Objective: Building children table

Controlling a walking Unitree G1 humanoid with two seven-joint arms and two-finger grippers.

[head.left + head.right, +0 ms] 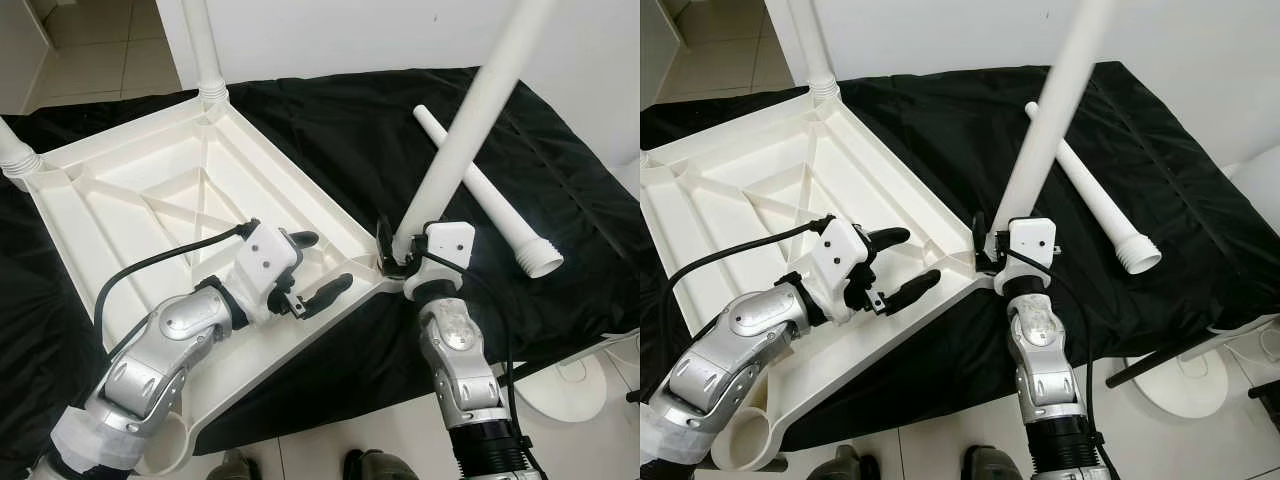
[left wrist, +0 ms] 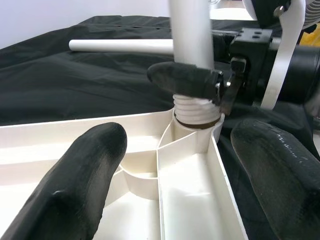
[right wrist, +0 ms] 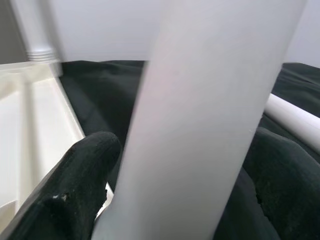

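The white table top (image 1: pixel 150 190) lies upside down on a black cloth (image 1: pixel 330 130). Two white legs (image 1: pixel 205 50) stand in its far corners. At the near right corner a third white leg (image 1: pixel 470 120) stands tilted, its threaded end (image 2: pixel 196 107) sitting in the corner socket. My right gripper (image 1: pixel 392 250) is open around this leg just above the socket; its fingers (image 3: pixel 75 185) flank the leg (image 3: pixel 210 110). My left gripper (image 1: pixel 325 265) hovers open over the ribbed underside, close to that corner, its fingers (image 2: pixel 75 175) wide apart. A loose leg (image 1: pixel 490 200) lies on the cloth to the right.
The near left corner socket (image 1: pixel 165 450) of the table top overhangs the cloth's front edge. A white round base (image 1: pixel 575 385) stands on the tiled floor at the right. A white wall is behind the cloth.
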